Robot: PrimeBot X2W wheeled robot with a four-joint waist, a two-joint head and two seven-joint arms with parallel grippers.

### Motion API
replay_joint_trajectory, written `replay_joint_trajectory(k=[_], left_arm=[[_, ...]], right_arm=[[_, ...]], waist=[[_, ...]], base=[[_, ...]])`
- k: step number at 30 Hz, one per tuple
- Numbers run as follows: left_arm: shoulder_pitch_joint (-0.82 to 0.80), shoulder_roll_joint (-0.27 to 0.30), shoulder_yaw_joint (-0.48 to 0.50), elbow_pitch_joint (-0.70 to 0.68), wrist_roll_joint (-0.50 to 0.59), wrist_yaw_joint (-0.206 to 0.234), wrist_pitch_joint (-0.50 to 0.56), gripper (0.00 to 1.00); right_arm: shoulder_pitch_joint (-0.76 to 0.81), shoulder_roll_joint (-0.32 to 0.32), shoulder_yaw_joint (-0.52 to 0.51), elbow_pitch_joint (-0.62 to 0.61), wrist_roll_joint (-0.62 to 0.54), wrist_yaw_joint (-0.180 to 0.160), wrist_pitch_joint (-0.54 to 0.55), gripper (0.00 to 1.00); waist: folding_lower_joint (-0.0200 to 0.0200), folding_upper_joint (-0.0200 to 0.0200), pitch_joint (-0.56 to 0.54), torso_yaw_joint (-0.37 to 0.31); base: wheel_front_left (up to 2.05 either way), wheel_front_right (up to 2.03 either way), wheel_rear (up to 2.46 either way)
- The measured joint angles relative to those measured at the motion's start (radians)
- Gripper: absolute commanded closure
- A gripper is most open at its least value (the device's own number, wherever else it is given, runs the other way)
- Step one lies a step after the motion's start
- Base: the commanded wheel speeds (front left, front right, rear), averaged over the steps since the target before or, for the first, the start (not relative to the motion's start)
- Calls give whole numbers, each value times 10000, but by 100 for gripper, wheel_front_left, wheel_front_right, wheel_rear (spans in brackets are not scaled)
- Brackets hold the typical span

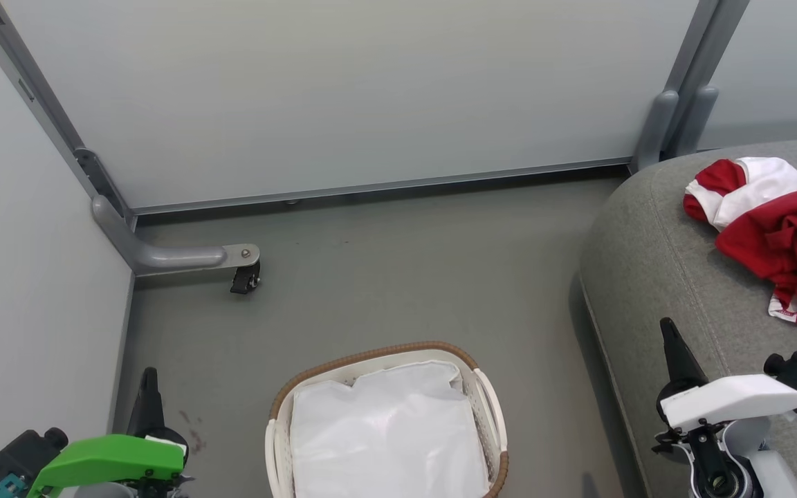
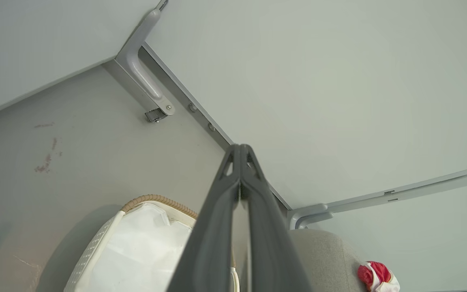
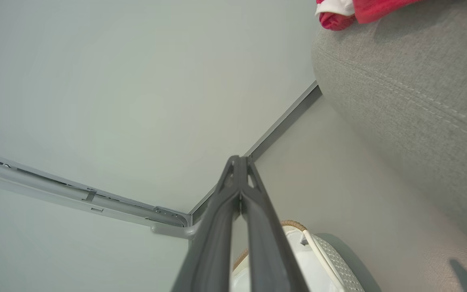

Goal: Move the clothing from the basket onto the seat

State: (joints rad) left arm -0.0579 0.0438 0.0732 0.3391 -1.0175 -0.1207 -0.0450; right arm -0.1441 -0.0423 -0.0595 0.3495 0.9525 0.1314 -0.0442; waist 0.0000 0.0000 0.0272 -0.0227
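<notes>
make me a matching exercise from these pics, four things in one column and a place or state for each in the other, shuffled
Column one
1. clothing
2. basket
3. seat
4. left gripper

Column two
A. shut, holding nothing
B. stands on the floor, with a white liner showing inside
C. a red and white heap at the right of the head view
D. grey, with stitched seams, bearing the heap

Pairs: 1-C, 2-B, 3-D, 4-A
</notes>
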Motion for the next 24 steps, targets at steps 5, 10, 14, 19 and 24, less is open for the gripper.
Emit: replay_joint_trajectory(k=[5,10,14,19,24], left_arm=[[-24,0,38,-79,-523,-13,148,100],[-102,2,88,-165,-1131,-21,288,100],[-123,4,121,-224,-1561,-23,414,100],[-147,6,153,-314,-2002,-25,541,100],[-167,8,180,-387,-2451,-25,662,100]], right_arm=[[48,-6,-44,-94,585,-2,130,100],[67,-12,-105,-201,1258,-2,280,100],[86,-15,-144,-265,1708,-2,389,100],[105,-19,-186,-355,2236,-2,533,100],[109,-21,-226,-430,2715,-2,646,100]], waist=[[0,0,-17,16],[0,0,-36,34],[0,0,-50,47],[0,0,-67,63],[0,0,-83,78]], base=[[0,0,0],[0,0,0],[0,0,0],[0,0,0],[0,0,0]])
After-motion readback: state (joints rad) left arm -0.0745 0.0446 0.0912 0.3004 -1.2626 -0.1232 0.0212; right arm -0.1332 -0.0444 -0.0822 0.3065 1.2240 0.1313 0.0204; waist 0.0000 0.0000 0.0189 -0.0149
